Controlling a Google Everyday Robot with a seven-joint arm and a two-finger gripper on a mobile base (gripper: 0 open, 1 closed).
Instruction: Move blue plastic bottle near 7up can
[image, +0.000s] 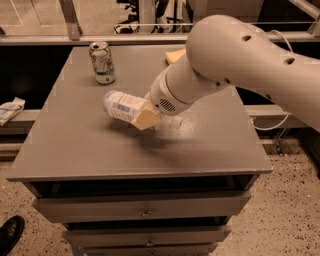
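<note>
The blue plastic bottle (120, 105) is held lying sideways a little above the grey table (90, 150), its pale blue-and-white label showing and its cap end sticking out below the arm. My gripper (146, 118) is shut on the blue plastic bottle, with one tan finger pad across its right end. The 7up can (102, 62) stands upright at the table's back left, a short way beyond and left of the bottle. The big white arm reaches in from the right.
A yellow sponge (175, 55) lies at the table's back, partly hidden behind the arm. A crumpled packet (10, 110) lies on a low ledge to the left. Drawers sit under the tabletop. A black shoe (10, 235) shows at bottom left.
</note>
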